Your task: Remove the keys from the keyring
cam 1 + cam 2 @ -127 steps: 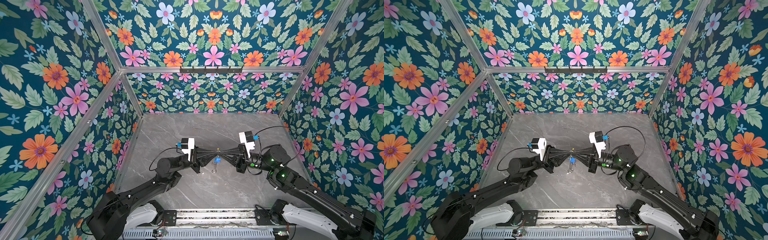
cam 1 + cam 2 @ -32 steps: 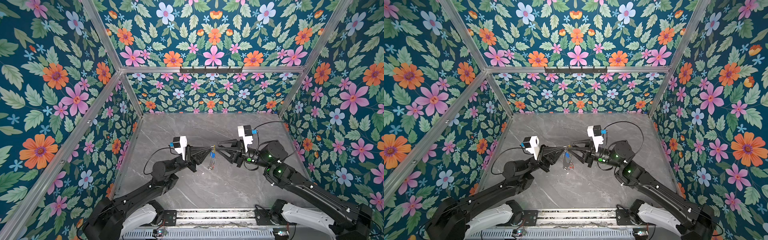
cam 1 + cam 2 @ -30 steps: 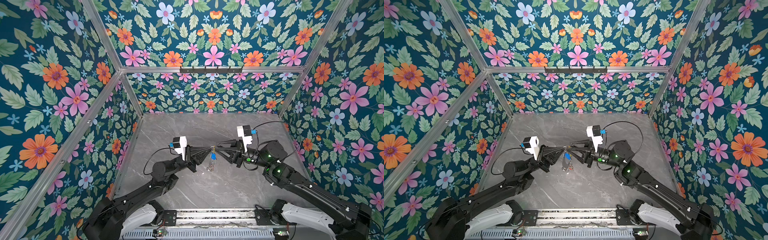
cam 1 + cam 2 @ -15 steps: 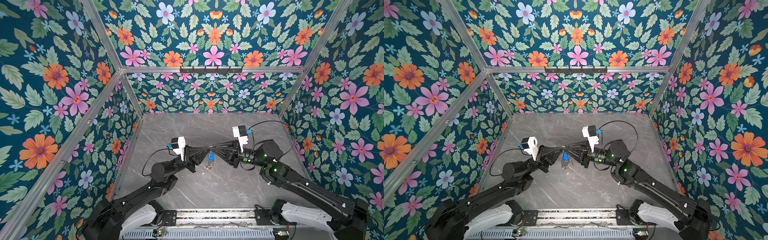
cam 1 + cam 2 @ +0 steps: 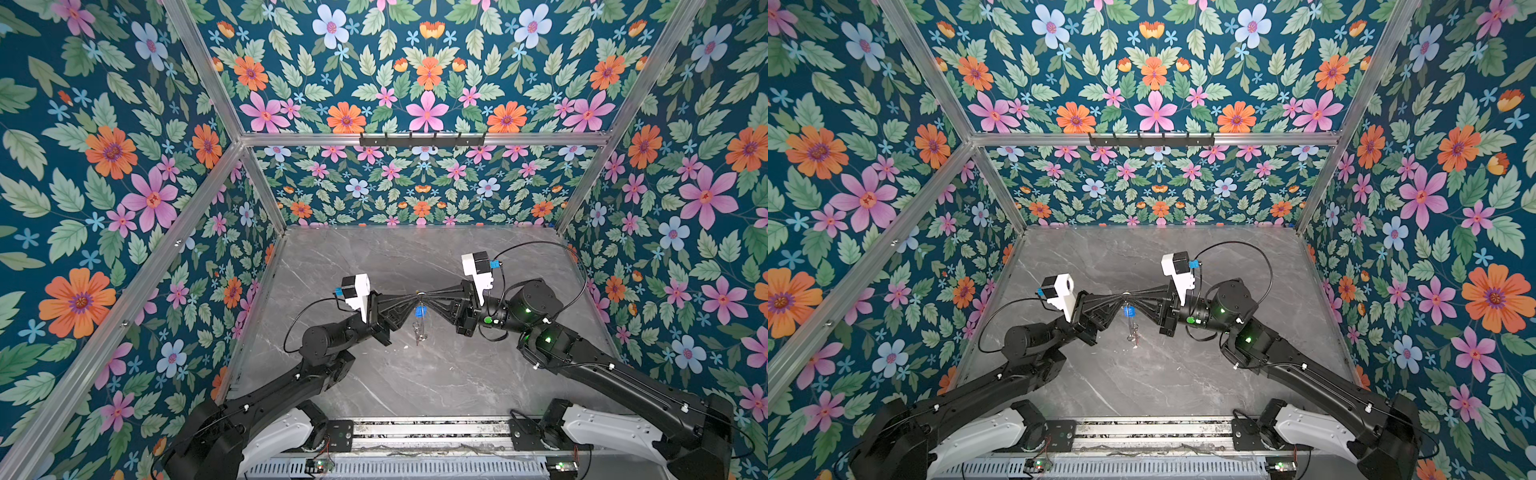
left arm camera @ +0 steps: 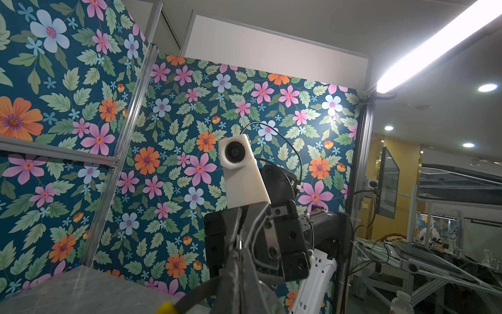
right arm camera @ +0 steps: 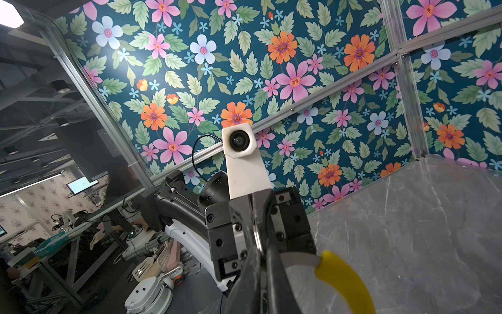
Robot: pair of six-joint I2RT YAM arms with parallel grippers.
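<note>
Left gripper (image 5: 415,296) and right gripper (image 5: 428,296) meet tip to tip, both clamped on the thin grey keyring (image 7: 300,257). A blue-tagged silvery key (image 5: 420,312) dangles over the veined marble table (image 5: 415,374).

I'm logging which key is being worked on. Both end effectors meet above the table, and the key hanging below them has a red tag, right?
The tag is blue, not red. Both top views show the key hanging below where the left end effector and right end effector meet above the table.
</note>
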